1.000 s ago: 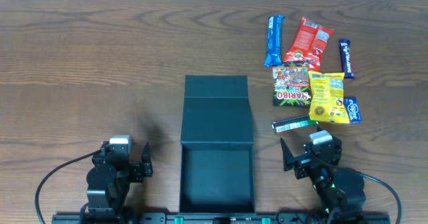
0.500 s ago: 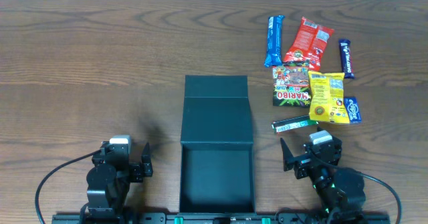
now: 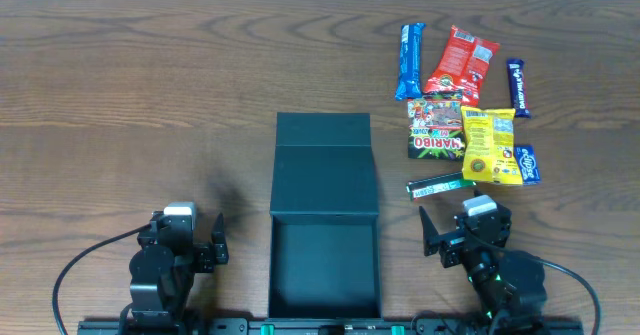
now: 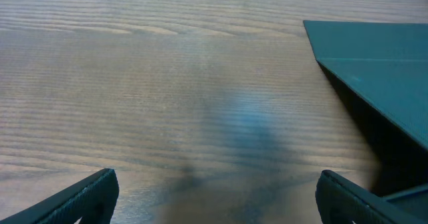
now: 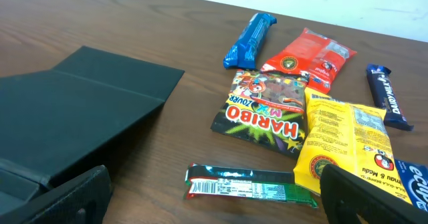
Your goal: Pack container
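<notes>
Overhead, the container [image 3: 325, 275] sits open between my arms, its lid [image 3: 323, 160] folded flat away from me. Everything to be packed lies ahead and to the right, so my right gripper [image 3: 462, 231] is nearer than my left gripper [image 3: 188, 239]. The green bar [image 3: 440, 186] is just ahead of the right one.

Left wrist: my jaws stand wide apart and empty over the bare table [image 4: 167, 83], with the container to their right.

Right wrist: jaws also spread and empty. The green bar lies crosswise, long axis left to right, with the Haribo bag [image 5: 267, 114] and yellow packet [image 5: 341, 150] beyond it and the container to the left. I would likely need to turn my wrist to grip it.
</notes>
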`<state>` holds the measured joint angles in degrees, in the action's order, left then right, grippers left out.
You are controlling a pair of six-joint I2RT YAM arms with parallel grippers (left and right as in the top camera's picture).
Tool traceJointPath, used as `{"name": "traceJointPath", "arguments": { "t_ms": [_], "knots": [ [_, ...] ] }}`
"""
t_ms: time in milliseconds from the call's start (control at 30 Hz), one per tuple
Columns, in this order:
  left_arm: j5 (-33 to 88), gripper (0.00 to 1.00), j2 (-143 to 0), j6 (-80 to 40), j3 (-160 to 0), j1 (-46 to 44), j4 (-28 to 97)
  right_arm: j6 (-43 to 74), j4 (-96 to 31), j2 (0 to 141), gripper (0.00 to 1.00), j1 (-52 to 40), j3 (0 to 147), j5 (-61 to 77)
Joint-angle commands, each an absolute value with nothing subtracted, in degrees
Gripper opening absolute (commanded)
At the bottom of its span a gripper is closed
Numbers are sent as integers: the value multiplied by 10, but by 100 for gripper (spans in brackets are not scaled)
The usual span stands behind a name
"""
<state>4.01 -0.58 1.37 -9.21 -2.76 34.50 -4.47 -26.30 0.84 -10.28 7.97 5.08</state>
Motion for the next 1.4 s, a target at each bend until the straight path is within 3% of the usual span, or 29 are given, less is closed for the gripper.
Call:
{"name": "traceJointPath", "arguments": {
  "t_ms": [0, 100, 267, 500, 667, 800, 1067, 1367],
  "knots": [
    [32, 95, -2, 18, -88, -27, 344, -52, -263, 3, 99, -98, 75, 45],
    [71, 95, -2, -15, -88, -27, 329, -52, -263, 3, 99, -98, 75, 45],
    [277, 95, -2, -220, -88, -27, 306, -52, -263, 3, 99, -98, 75, 45],
    [352, 95, -2, -363, -88, -27, 286, -52, -263, 3, 99, -98, 75, 45],
    [426, 96, -4, -362, -108, -27, 218, -52, -263, 3, 99, -98, 75, 45],
    [373, 96, -43, -287, -196, -27, 290, -52, -263, 3, 99, -98, 75, 45],
    [246, 96, -262, -62, -456, -27, 545, -52, -263, 3, 99, -98, 75, 45],
    [226, 96, -370, -55, -478, -51, 625, -52, -263, 3, 99, -98, 75, 45]
  ]
}}
